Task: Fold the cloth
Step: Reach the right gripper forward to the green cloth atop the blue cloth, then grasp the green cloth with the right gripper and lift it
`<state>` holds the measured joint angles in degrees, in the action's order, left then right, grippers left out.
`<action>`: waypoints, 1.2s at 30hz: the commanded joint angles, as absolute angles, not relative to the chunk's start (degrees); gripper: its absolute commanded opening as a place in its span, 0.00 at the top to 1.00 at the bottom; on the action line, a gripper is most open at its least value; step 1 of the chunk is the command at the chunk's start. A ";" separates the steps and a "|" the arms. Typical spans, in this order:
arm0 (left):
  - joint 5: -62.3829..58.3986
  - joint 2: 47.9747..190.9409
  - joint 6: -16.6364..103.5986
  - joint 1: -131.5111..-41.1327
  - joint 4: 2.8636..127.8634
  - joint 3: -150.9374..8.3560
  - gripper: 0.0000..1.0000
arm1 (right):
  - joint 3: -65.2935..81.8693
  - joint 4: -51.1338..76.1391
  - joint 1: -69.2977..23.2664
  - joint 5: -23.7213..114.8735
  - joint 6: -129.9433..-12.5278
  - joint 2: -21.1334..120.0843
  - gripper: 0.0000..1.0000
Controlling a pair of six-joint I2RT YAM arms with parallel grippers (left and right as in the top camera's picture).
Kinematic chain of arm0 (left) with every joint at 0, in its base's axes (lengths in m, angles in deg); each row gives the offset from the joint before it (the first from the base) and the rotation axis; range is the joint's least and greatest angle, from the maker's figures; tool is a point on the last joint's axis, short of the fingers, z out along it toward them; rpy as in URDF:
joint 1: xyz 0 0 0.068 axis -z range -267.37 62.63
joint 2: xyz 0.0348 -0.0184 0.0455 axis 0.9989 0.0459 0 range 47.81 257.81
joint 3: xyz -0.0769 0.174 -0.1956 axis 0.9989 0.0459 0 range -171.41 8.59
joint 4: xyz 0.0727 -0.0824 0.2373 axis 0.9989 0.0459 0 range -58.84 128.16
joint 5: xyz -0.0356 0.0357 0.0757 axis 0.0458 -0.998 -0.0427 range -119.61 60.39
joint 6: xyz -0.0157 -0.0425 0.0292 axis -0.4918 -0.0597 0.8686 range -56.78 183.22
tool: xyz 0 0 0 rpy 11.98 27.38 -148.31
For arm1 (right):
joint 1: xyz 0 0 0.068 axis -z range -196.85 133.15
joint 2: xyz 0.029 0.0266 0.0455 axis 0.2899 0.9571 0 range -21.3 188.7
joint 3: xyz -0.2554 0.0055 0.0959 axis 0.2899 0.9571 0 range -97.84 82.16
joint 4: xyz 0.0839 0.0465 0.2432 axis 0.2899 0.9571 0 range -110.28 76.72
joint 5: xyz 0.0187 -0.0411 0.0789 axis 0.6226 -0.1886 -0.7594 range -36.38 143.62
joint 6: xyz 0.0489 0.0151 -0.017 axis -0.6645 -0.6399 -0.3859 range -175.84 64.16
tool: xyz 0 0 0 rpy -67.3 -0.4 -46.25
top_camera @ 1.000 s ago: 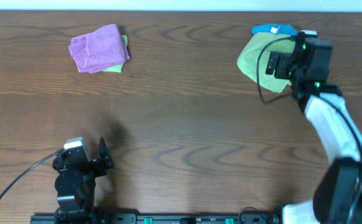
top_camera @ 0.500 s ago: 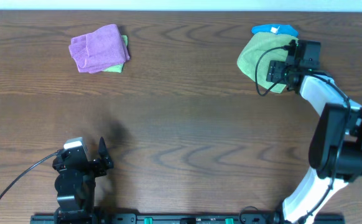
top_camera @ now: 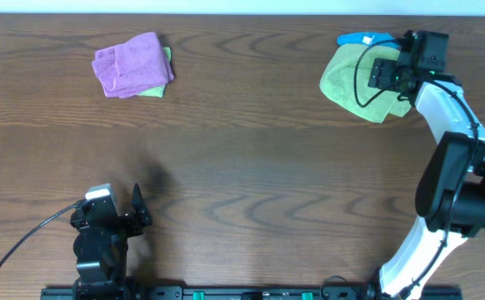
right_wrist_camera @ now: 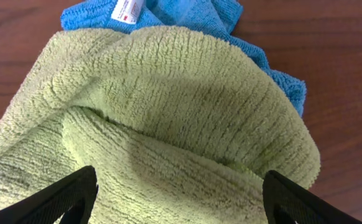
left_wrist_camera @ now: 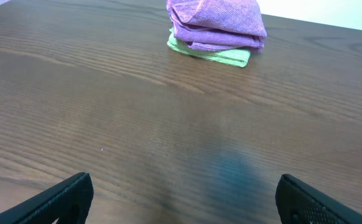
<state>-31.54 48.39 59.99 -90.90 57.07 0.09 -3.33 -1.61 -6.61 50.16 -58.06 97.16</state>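
Crumpled green terry cloth (right_wrist_camera: 168,93) under our right tool (right_wrist_camera: 181,190), jaws spread; we'd best pinch its edge, avoiding blue microfibre cloth (right_wrist_camera: 187,12) beneath.

- The left arm (top_camera: 99,235) sat folded low over its base, the left gripper (left_wrist_camera: 181,202) aimed forward with jaws spread wide.
- The right arm (top_camera: 449,112) stretched fully toward the far right, wrist turned inward, the right gripper (right_wrist_camera: 178,199) angled down with jaws wide apart.
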 commanded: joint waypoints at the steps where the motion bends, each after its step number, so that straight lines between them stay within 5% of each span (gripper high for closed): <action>1: -32.15 48.06 59.36 -90.73 57.31 1.14 0.05 | -4.18 1.02 -6.37 49.50 -57.01 96.78 0.15; 13: -32.15 48.06 59.36 -90.73 57.31 1.14 0.05 | -4.73 9.76 -6.00 57.11 -55.32 96.76 0.19; 31: -32.15 48.06 59.36 -90.73 57.31 1.14 0.05 | -4.71 1.89 -4.25 44.49 -55.89 100.65 0.30; 36: -32.13 48.06 59.36 -90.73 57.31 1.14 0.05 | -4.71 -0.32 -4.56 43.07 -56.22 100.89 0.54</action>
<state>-31.54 48.39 59.99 -90.90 57.07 0.09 -3.42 0.38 -4.32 44.89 -56.20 100.50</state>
